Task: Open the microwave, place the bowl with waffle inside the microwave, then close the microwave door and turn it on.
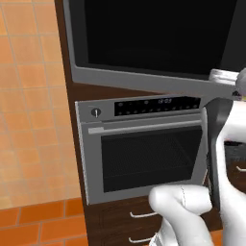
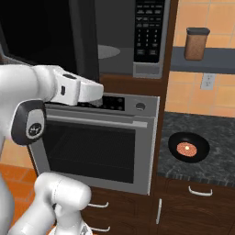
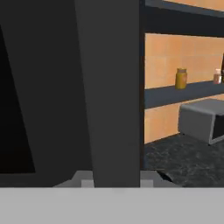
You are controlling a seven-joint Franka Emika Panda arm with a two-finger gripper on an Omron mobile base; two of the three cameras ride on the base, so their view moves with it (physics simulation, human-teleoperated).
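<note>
The microwave point(image 2: 148, 69) is built in above the oven, and its black keypad point(image 2: 148, 32) sits at the right. The microwave door point(image 1: 153, 33), a big black glass panel edged in grey, stands swung out to the left, so the cavity and its round turntable point(image 2: 110, 51) show. My gripper point(image 2: 97, 95) is at the door's lower free edge. In the hand view the door's dark vertical bar point(image 3: 109, 96) stands between my fingertips, gripper point(image 3: 114, 180) shut on it. The dark bowl point(image 2: 176, 142) with the round waffle point(image 2: 187, 149) rests on the counter to the right.
A grey oven point(image 1: 144, 158) with a horizontal handle sits right under the microwave, above drawers point(image 2: 103, 206). The dark stone counter point(image 2: 211, 172) lies to the right. Above it a shelf carries a brown jar point(image 2: 196, 43). A grey box appliance point(image 3: 201, 124) stands farther along.
</note>
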